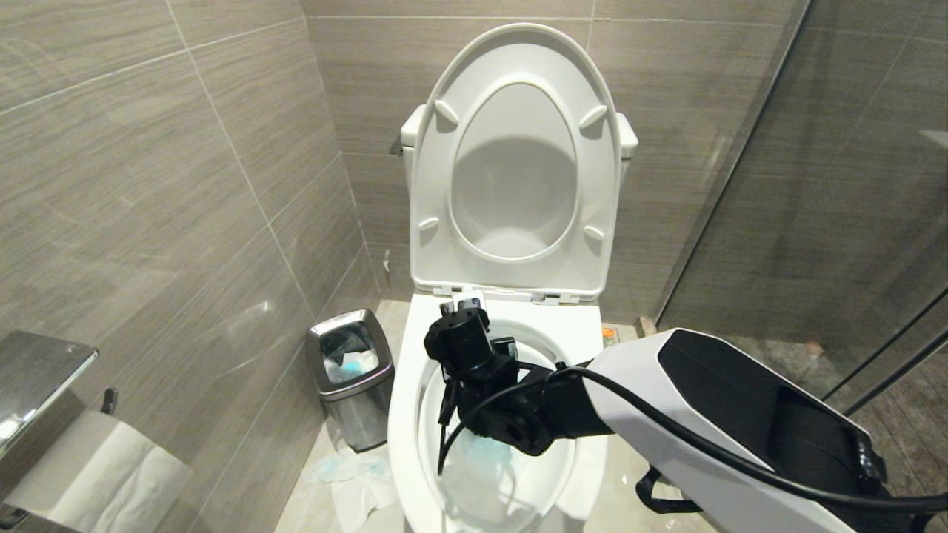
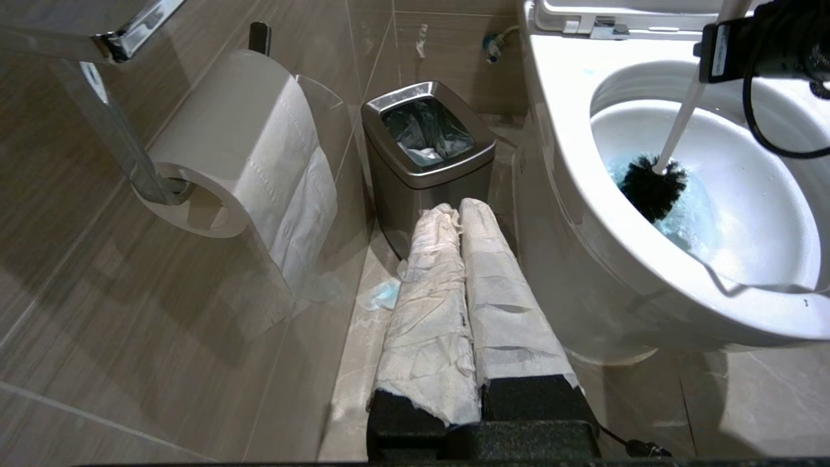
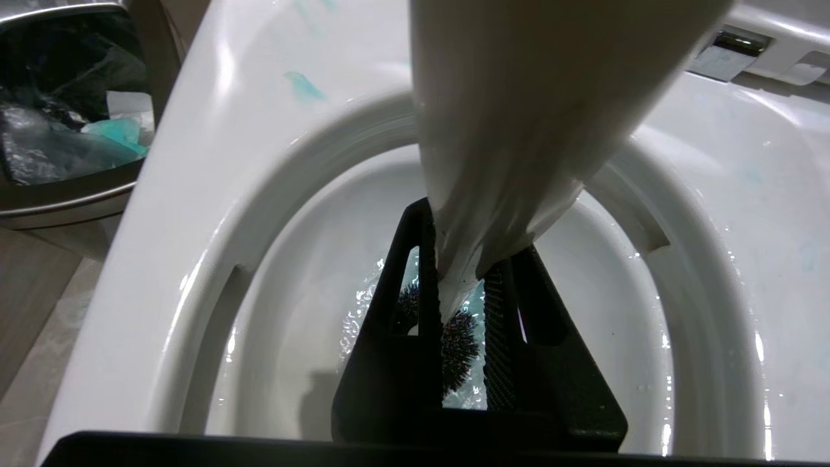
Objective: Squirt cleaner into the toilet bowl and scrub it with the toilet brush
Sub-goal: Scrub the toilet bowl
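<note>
The toilet bowl [image 1: 404, 414] stands with its seat and lid raised. Turquoise cleaner [image 2: 694, 214] tints the water, and a pale smear [image 3: 305, 87] marks the rim. My right gripper [image 3: 463, 259] hangs over the bowl [image 3: 194, 194], shut on the white handle [image 3: 519, 130] of the toilet brush. Its black bristle head [image 2: 652, 188] sits in the blue water against the bowl's inner wall. The left wrist view shows the right gripper [image 2: 713, 55] clamped high on the slanting handle [image 2: 681, 117]. My left gripper [image 2: 457, 211], with paper-wrapped fingers pressed together, is parked low beside the bowl [image 2: 564, 130].
A small steel waste bin [image 1: 349, 374] stands on the floor left of the toilet, with crumpled tissue [image 1: 355, 474] lying near it. A toilet paper roll [image 1: 89, 466] hangs on the left wall under a metal holder. A glass partition [image 1: 852, 222] closes the right side.
</note>
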Controlling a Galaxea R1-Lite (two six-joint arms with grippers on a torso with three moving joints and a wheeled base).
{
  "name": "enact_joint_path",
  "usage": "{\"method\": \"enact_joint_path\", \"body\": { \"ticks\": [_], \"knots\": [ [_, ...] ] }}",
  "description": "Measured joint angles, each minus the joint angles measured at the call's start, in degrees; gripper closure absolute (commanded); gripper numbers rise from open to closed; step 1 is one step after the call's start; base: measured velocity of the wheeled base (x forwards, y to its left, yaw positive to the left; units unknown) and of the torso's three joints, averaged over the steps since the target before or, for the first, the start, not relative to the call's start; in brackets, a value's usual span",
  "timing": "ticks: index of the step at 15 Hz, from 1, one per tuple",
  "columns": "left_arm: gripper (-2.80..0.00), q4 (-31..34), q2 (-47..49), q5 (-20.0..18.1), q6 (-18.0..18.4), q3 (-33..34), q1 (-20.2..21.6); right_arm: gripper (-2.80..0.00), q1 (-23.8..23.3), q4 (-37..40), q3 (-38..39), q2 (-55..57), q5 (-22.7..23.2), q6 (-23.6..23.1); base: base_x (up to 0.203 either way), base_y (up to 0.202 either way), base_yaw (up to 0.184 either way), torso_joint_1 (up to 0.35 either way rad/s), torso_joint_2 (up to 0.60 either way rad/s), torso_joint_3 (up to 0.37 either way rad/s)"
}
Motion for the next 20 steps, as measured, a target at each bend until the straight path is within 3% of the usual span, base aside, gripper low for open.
{"method": "enact_joint_path", "body": {
  "ticks": [5, 11, 20],
  "knots": [
    [0.00, 0.0, 0.0, 0.0, 0.0, 0.0, 0.0, 0.00, 1.2, 0.1, 1.8, -3.7, -0.9, 1.1, 0.000, 0.000, 0.000, 0.000, 0.00, 0.000],
    [0.00, 0.0, 0.0, 0.0, 0.0, 0.0, 0.0, 0.00, 2.8, 0.0, 12.1, -13.4, -0.9, 3.3, 0.000, 0.000, 0.000, 0.000, 0.00, 0.000],
    [0.00, 0.0, 0.0, 0.0, 0.0, 0.0, 0.0, 0.00, 3.3, 0.1, 11.8, -12.8, 1.2, 2.1, 0.000, 0.000, 0.000, 0.000, 0.00, 0.000]
  ]
}}
